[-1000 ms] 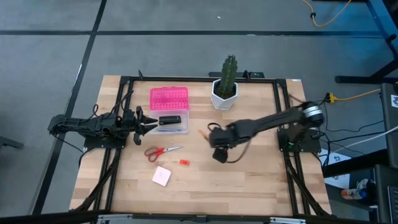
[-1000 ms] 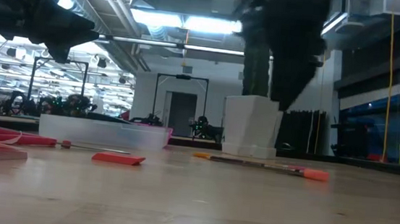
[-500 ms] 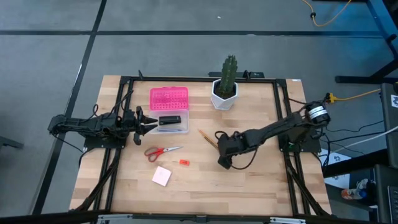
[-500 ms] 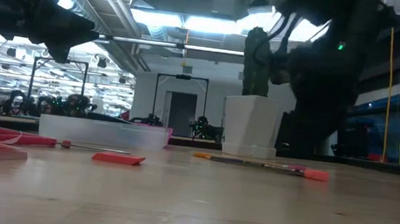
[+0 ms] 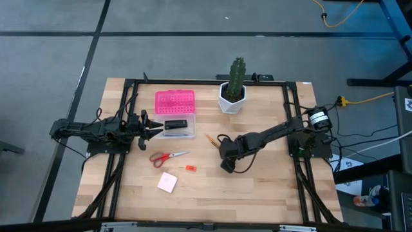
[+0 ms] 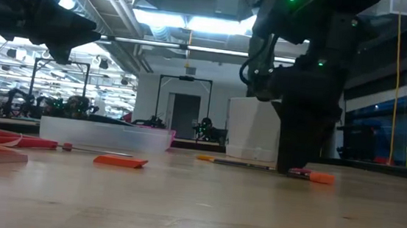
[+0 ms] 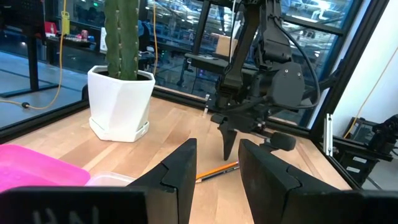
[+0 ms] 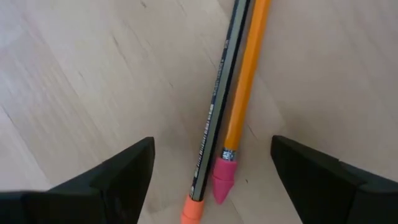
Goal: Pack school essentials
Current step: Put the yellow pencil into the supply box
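- The right gripper (image 8: 211,162) is down over the orange pencil (image 8: 244,87) on the bench (image 5: 257,187) — fingers wide apart, one each side.
- The pencil's long line runs between them.
- The left gripper (image 7: 217,165), also apart, waits far off by the clear box (image 5: 175,125).

This looks like a robotics lab in a big industrial hall. A wooden table (image 5: 257,193) stands on grey floor marked with dark lines, framed by black rails (image 5: 291,103) that carry two arms. Yellow cable (image 5: 360,100) trails off the side. Looking across the tabletop, I see bare ceiling ducts (image 6: 117,3), strip lights (image 6: 189,20) and a far doorway (image 6: 182,116). Behind the glass panels (image 7: 180,37) stand more benches and machine frames.
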Action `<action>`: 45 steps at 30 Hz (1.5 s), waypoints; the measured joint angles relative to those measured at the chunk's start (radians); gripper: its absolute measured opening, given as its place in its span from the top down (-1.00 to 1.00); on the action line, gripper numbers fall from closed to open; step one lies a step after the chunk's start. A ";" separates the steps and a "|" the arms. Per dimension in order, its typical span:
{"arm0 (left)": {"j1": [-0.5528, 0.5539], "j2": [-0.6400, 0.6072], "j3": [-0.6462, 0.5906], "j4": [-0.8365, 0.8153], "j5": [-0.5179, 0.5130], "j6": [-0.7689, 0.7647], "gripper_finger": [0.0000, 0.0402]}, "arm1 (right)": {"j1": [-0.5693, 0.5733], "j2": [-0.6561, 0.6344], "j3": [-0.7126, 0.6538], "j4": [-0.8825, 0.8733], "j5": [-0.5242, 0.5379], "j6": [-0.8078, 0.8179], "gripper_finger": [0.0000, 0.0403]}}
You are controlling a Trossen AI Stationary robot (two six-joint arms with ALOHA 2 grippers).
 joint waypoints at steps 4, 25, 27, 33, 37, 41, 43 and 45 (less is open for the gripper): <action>0.000 0.000 0.000 0.000 0.000 0.000 0.43 | 0.000 0.000 0.000 -0.019 0.013 0.055 -0.48; 0.000 0.000 0.000 0.000 0.000 0.000 0.43 | 0.002 0.001 -0.004 -0.057 0.037 0.152 0.12; 0.000 0.000 0.000 0.000 0.000 0.000 0.43 | 0.002 0.001 -0.004 -0.058 0.043 0.195 0.15; 0.000 0.000 0.000 0.000 0.000 0.000 0.43 | 0.002 0.001 -0.004 -0.065 0.059 0.295 0.40; 0.000 0.000 0.000 0.000 0.000 0.000 0.43 | 0.002 0.001 -0.004 -0.064 0.060 0.311 0.63; 0.000 0.000 0.000 0.000 0.000 0.000 0.43 | 0.000 0.001 -0.004 -0.051 0.055 0.311 0.77; 0.000 0.000 0.000 0.000 0.000 0.000 0.43 | -0.004 0.000 0.000 -0.050 0.044 0.316 0.79; 0.000 0.000 0.000 0.000 0.000 0.000 0.43 | -0.004 0.001 0.009 -0.060 0.045 0.322 0.79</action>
